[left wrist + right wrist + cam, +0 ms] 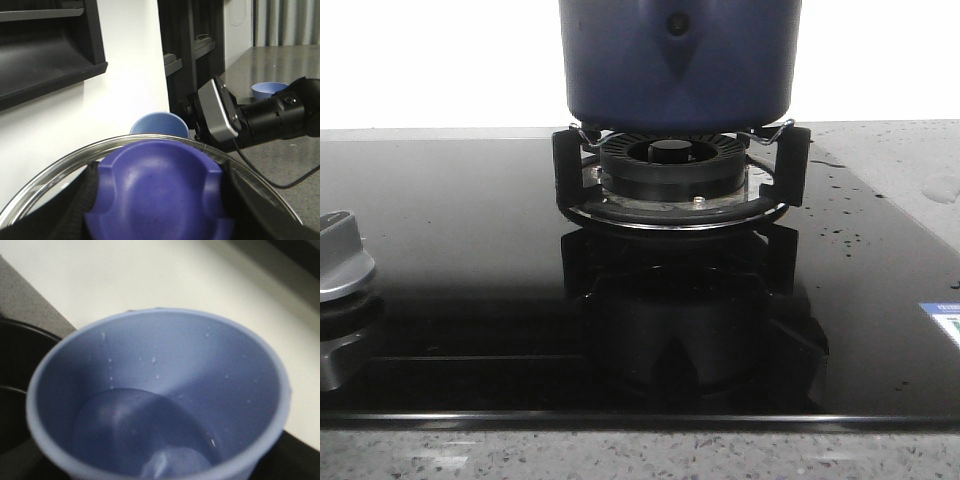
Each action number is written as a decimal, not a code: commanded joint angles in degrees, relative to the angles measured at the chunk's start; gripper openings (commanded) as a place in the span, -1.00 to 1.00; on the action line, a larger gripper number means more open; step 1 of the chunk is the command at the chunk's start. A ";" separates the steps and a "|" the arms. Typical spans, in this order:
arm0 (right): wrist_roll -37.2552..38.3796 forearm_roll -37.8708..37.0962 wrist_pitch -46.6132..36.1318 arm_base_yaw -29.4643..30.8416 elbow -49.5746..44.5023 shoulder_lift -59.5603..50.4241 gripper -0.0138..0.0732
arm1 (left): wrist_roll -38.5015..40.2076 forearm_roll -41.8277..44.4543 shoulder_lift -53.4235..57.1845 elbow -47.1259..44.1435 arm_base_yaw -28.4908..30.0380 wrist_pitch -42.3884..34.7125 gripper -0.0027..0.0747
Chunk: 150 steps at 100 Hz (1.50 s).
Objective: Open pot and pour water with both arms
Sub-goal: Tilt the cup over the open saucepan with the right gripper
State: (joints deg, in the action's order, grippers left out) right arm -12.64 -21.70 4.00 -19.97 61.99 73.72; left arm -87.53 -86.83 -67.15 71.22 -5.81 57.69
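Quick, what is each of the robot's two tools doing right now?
Left tool: closed on the lid knob.
Right tool: not visible; the blue cup fills its camera, so cannot tell.

Your left gripper (159,205) was clamped on the knob (160,185), with its dark fingers (75,210) pressed against either side. Your right arm (272,117) stretched across ahead of the left wrist. Its fingers could not be made out in any view.

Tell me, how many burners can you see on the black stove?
1. The burner sits at the middle of the stove, right under the pot. Others may lie outside the picture.
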 commanded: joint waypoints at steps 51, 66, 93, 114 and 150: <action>-0.24 -18.04 -0.30 -1.93 10.27 5.98 0.32 | 0.34 -7.82 -1.54 1.70 0.16 -2.14 -0.36; -0.24 -23.11 0.43 -1.93 10.27 6.07 0.32 | 0.34 -7.82 -1.59 1.70 0.16 -2.14 -0.36; -0.24 -35.50 0.67 -1.83 10.27 6.07 0.32 | 0.34 -7.92 -2.22 1.70 0.16 -2.02 -0.36; -0.24 -42.30 -1.03 -1.83 10.27 6.31 0.32 | 0.34 -7.92 -2.22 1.70 0.16 -2.02 -0.36; -0.24 -52.90 0.89 -1.83 13.30 8.51 0.32 | 0.34 -7.92 -2.22 1.70 0.16 -1.78 -0.36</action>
State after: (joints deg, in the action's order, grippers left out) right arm -12.75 -69.37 5.55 -21.85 71.97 83.85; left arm -87.53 -88.89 -70.74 71.09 -5.81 55.75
